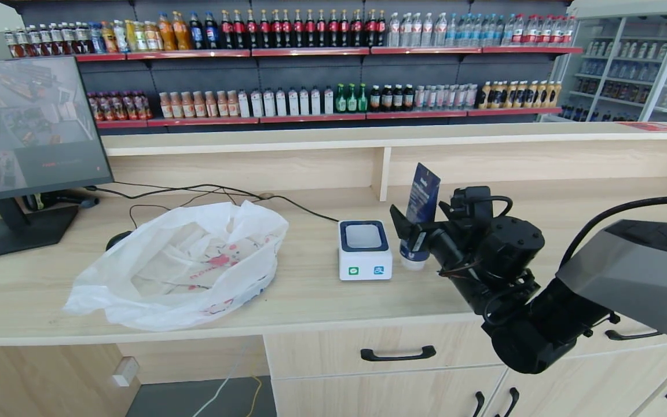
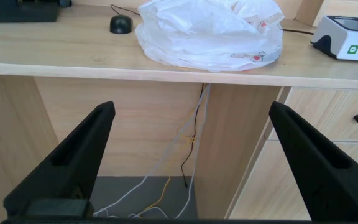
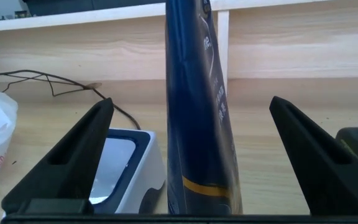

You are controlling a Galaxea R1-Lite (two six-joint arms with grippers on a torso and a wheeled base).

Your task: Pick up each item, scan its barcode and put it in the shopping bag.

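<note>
A dark blue tube [image 1: 424, 200] [image 3: 201, 112] stands upright on its white cap on the wooden counter [image 1: 310, 289], just right of the white barcode scanner [image 1: 365, 249] [image 3: 120, 168]. My right gripper [image 1: 417, 231] [image 3: 191, 106] is open, with a finger on each side of the tube and a clear gap to it on both sides. The white plastic shopping bag [image 1: 189, 266] [image 2: 210, 31] lies open on the counter left of the scanner. My left gripper [image 2: 192, 112] is open and holds nothing, hanging below the counter's front edge and facing the cabinet under the bag.
A monitor [image 1: 26, 127] stands at the counter's left end, with a black mouse [image 1: 116, 238] [image 2: 121, 23] and cables behind the bag. A raised shelf with a divider [image 1: 384, 171] runs along the back. Drawers with black handles [image 1: 397, 353] sit under the counter.
</note>
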